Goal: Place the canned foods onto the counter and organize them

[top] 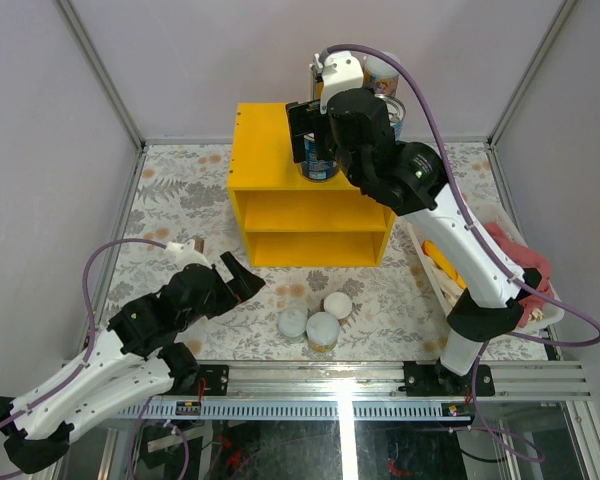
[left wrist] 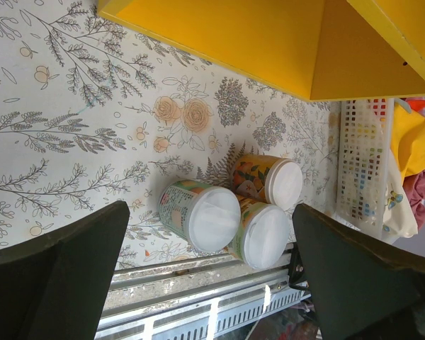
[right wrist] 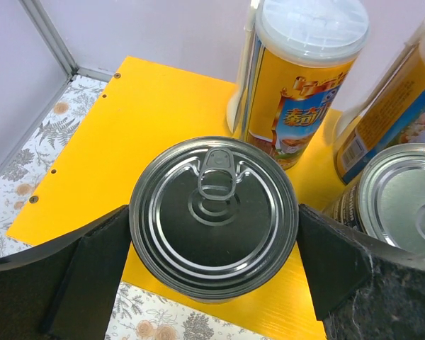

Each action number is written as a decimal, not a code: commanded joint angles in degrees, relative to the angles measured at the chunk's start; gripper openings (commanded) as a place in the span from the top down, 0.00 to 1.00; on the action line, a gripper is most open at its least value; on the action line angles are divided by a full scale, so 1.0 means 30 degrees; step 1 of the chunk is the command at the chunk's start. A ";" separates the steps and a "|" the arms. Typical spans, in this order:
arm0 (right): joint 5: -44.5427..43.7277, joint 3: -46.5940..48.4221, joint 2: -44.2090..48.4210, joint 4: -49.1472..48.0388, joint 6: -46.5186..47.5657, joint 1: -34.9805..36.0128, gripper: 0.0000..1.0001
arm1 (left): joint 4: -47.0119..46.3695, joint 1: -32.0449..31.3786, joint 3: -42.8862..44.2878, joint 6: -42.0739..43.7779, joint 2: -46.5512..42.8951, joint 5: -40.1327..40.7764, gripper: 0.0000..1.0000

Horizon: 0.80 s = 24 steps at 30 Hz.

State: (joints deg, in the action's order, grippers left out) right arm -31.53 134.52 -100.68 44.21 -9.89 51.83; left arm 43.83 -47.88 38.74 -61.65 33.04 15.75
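Note:
A wide tin [right wrist: 214, 216] with a silver pull-tab lid stands near the front edge of the yellow counter [right wrist: 127, 120]. My right gripper [right wrist: 212, 212] is open, one finger on each side of it. In the top view that gripper [top: 318, 150] hangs over the counter [top: 265, 150]. Behind it stand a second tin [right wrist: 404, 198] and two tall white-lidded cans [right wrist: 301, 78] [right wrist: 404, 106]. Three small white-lidded cans [top: 293, 321] [top: 323, 331] [top: 337, 304] are clustered on the floral table, in front of the counter. My left gripper [top: 242, 278] is open and empty, left of them and pointing at them [left wrist: 200, 214].
A white basket [top: 450, 270] of yellow and pink cloth stands right of the counter, beside the right arm. A metal rail [top: 310, 385] runs along the near table edge, close in front of the small cans. The counter's two front compartments [top: 310, 212] are open.

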 commanded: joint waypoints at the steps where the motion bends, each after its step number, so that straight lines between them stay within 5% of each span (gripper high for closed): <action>1: -0.1073 0.0687 0.1126 -0.1215 0.1023 0.0373 0.01 | -0.0587 0.0100 0.0469 0.0276 0.0062 -0.0211 0.00; 24: -0.3145 -0.0441 0.1059 -0.2013 0.3618 0.0437 0.05 | -0.1138 0.0112 -0.0053 0.0301 0.0193 -0.0100 0.00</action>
State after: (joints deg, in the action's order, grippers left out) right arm -36.16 133.21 -99.96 41.54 -4.67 53.01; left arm 43.59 -47.88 38.74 -61.65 33.23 15.62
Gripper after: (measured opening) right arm 0.953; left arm 0.996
